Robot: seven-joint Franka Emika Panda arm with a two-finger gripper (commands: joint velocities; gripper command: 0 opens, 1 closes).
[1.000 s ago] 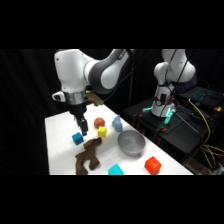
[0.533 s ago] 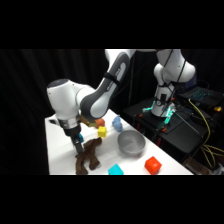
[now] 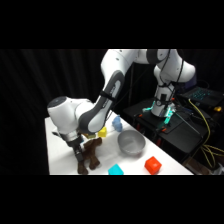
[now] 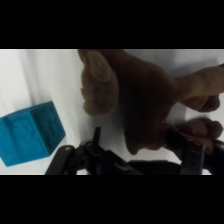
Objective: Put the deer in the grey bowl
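Note:
The deer point(image 3: 91, 154), a dark brown soft toy, lies near the table's front left edge. My gripper point(image 3: 80, 151) has come down onto its left end. In the wrist view the deer point(image 4: 137, 95) fills the middle, its tan ear and legs spread out. My gripper point(image 4: 143, 149) is open, one finger on each side of the toy's body, which sits low between them. The grey bowl point(image 3: 131, 143) stands upright to the right of the deer, with nothing in it.
A cyan block point(image 3: 116, 170) and a red block point(image 3: 152, 165) lie at the front, right of the deer. A yellow block point(image 3: 103, 132) and a light blue piece point(image 3: 117, 123) sit behind it. A blue cube point(image 4: 30, 132) lies close beside the gripper.
The arm has swung from the table's back left toward the front and lowered, bringing the gripper down onto the deer. The deer and the bowl have not moved.

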